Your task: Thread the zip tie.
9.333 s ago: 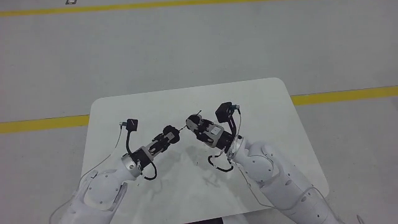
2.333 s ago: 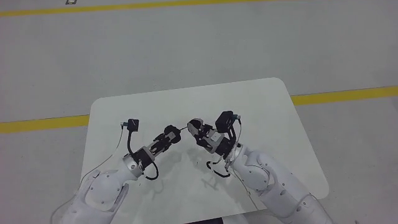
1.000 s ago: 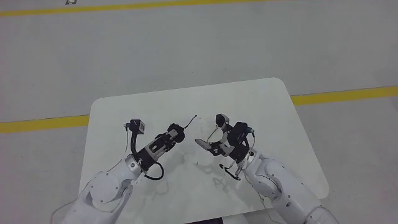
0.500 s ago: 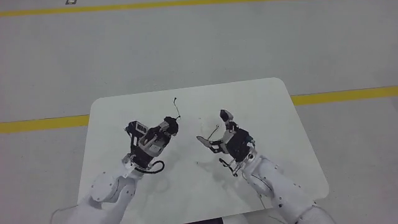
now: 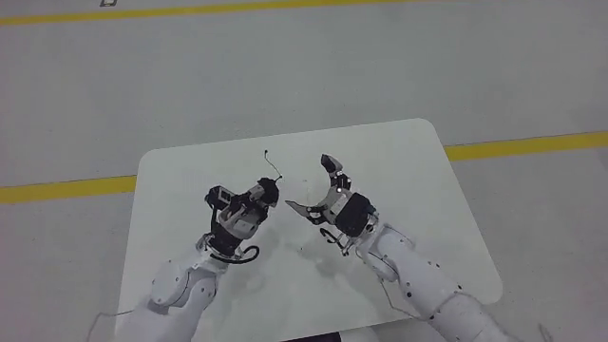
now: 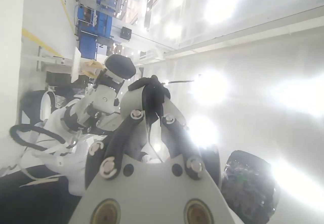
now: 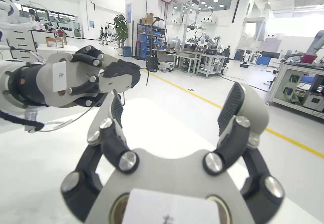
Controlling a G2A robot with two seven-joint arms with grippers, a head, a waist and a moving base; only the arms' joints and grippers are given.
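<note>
The floor around the table carries yellow lines (image 5: 285, 4). The white table (image 5: 399, 152) has rounded corners, and both arms are raised above its middle. The right gripper (image 5: 313, 188) stands wide open and grips nothing: its two ribbed fingers (image 7: 231, 104) are spread well apart, and it faces the left gripper. The left gripper (image 5: 268, 189) is just beside it, with a gap between them. Its dark pads (image 6: 152, 88) are pressed together on the zip tie (image 5: 269, 162). The tie is a thin black strip held near one end. The rest of it pokes out past the fingertips and rises clear of the table, away from the robot, with a slight bend at its tip. It touches neither the right gripper nor the table.

A white label (image 7: 58, 75) with one dark mark is on the side plate of the left gripper. Another label (image 7: 165, 209) is on the base of the right gripper, and its print is cut off at the picture's edge.
</note>
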